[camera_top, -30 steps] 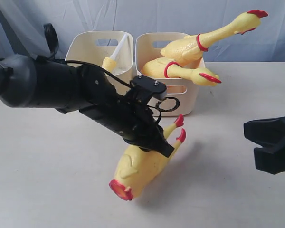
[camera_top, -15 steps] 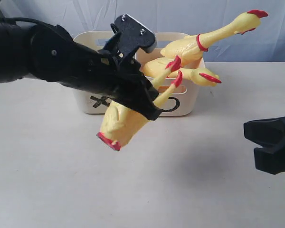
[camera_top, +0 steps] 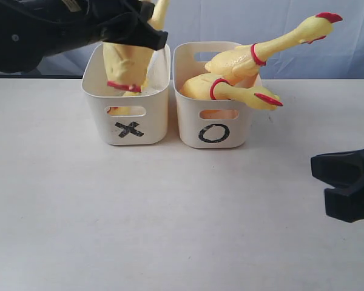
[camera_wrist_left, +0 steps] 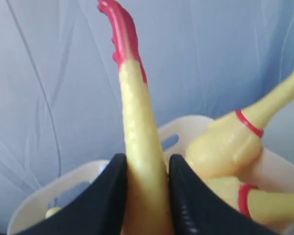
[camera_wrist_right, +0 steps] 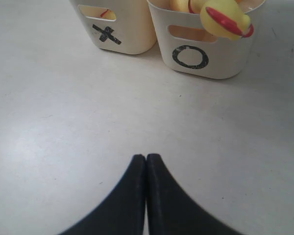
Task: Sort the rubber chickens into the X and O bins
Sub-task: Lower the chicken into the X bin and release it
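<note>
left gripper (camera_wrist_left: pixel 146 169) pinches headless chicken (camera_top: pixel 126 60) by leg, X bin (camera_top: pixel 155 121) right below, release pending; O bin (camera_top: pixel 238 130) holds two chickens (camera_top: pixel 233 63); right gripper (camera_wrist_right: pixel 146 164) pressed together

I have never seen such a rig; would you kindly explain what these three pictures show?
This is a two-armed robot sorting toys. The wide picture comes from a camera off the arms. The other two look out from each wrist. On the table stand an X bin and an O bin, the latter holding rubber chickens. The left arm has its jaws clamped on a chicken by one leg, hanging it into the X bin. The right arm hovers above the table, jaws shut on nothing.
</note>
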You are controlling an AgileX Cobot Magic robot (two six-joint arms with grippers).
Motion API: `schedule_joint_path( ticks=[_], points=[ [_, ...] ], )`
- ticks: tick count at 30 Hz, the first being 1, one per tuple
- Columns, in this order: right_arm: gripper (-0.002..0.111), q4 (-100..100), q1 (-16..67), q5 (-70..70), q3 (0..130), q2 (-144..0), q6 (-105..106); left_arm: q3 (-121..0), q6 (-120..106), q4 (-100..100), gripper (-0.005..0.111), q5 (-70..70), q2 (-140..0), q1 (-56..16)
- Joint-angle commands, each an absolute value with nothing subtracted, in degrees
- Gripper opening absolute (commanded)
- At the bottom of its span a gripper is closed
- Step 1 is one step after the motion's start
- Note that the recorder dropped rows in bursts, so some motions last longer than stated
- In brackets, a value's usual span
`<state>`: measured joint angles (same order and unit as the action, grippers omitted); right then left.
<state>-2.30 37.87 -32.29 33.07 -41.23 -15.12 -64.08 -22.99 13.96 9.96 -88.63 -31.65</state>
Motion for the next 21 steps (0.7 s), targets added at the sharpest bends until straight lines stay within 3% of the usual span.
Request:
schedule_joint_path(
  ticks=[1,10,21],
  points=[
    [-0.001,-1.56,37.76,-32.36,32.77,-40.91,-14.99,-64.09,-23.08,10.76,0.0,21.82,-89.09,-31.5],
    [-0.001,-1.4,37.76,-32.43,32.77,-40.91,-14.99,-64.09,-23.18,1.38,0.0,33.03,-96.85,-29.52],
    [-0.001,-0.85,37.76,-32.57,32.77,-40.91,-14.99,-64.09,-20.92,2.78,0.0,35.17,-102.49,-23.19]
  ],
)
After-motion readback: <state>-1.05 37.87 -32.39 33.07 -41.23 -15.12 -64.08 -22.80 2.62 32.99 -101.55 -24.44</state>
